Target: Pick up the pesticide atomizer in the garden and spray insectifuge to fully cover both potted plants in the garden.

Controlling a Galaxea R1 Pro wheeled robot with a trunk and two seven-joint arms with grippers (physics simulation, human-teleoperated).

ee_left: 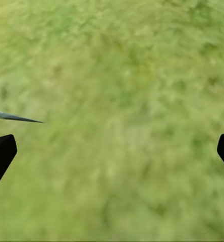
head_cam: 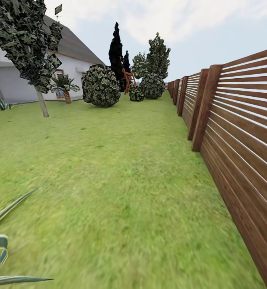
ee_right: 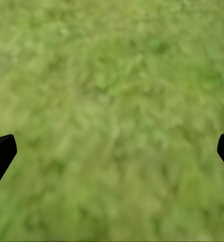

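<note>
The pesticide atomizer and both potted plants are out of view. I look along the garden lawn [head_cam: 121,168] beside a brown slatted fence [head_cam: 237,132]. In the left wrist view my left gripper [ee_left: 112,154] is open over bare grass, its black fingertips [ee_left: 1,154] at the frame's two sides and nothing between them. In the right wrist view my right gripper [ee_right: 112,154] is open in the same way over grass, with one fingertip [ee_right: 1,154] dark at each side edge.
Thin pale-edged leaf blades [head_cam: 5,241] of a spiky clump reach in at the near left; one tip [ee_left: 16,117] shows in the left wrist view. A slim tree [head_cam: 33,48], round bushes [head_cam: 101,85] and the white house [head_cam: 13,80] stand far ahead.
</note>
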